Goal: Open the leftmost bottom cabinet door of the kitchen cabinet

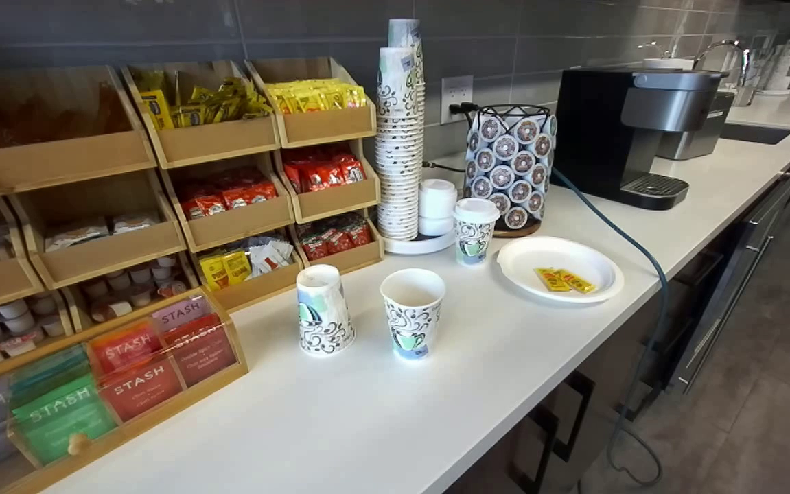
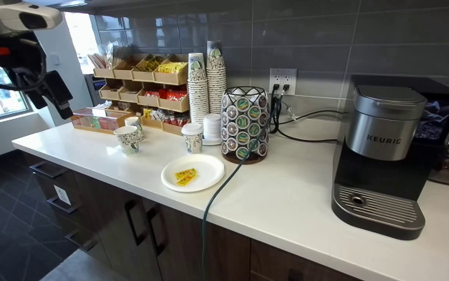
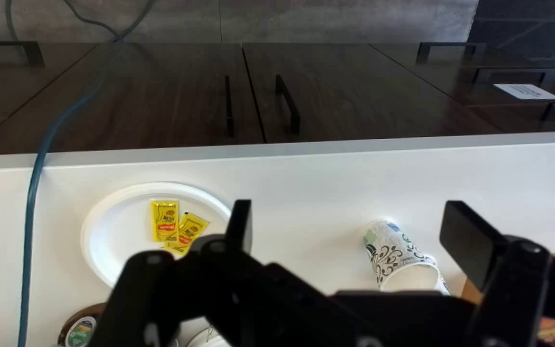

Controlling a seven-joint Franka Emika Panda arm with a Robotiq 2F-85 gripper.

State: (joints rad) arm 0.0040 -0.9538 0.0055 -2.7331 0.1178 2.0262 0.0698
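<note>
Cabinet [image 2: 185, 242] sits directly below the white counter [image 2: 286, 195] in both exterior views; in wrist view, its dark front lies across the upper area. Door [image 3: 354, 91] next to drawers [image 3: 508, 113] is closed, flush w/ adj. door [image 3: 171, 96]; vert. handle [image 3: 288, 102] is fitted nr. the seam btwn the two. White label [image 3: 527, 91] is affixed to one drawer. Gripper [image 3: 349, 231]: jaws released, wide apart in wrist view. In an exterior view, its fingers [image 2: 58, 93] slant downward at upper L, above counter level, well apart from handle. Counter carries plate [image 3: 118, 217] w/ 2 yellow packets [image 3: 165, 219], upright cup [image 1: 414, 315] beside inverted cup [image 1: 326, 312], and lidded cup [image 1: 475, 233] btwn plate and cup stacks [image 1: 398, 171]. Pod rack [image 1: 511, 165] stands nr. lidded cup. In both exterior views, snack rack [image 1: 219, 140] is at L, coffee maker [image 2: 384, 128] at R. Cable [image 2: 228, 179] runs past plate, over counter edge, and down in front of cabinet.
</note>
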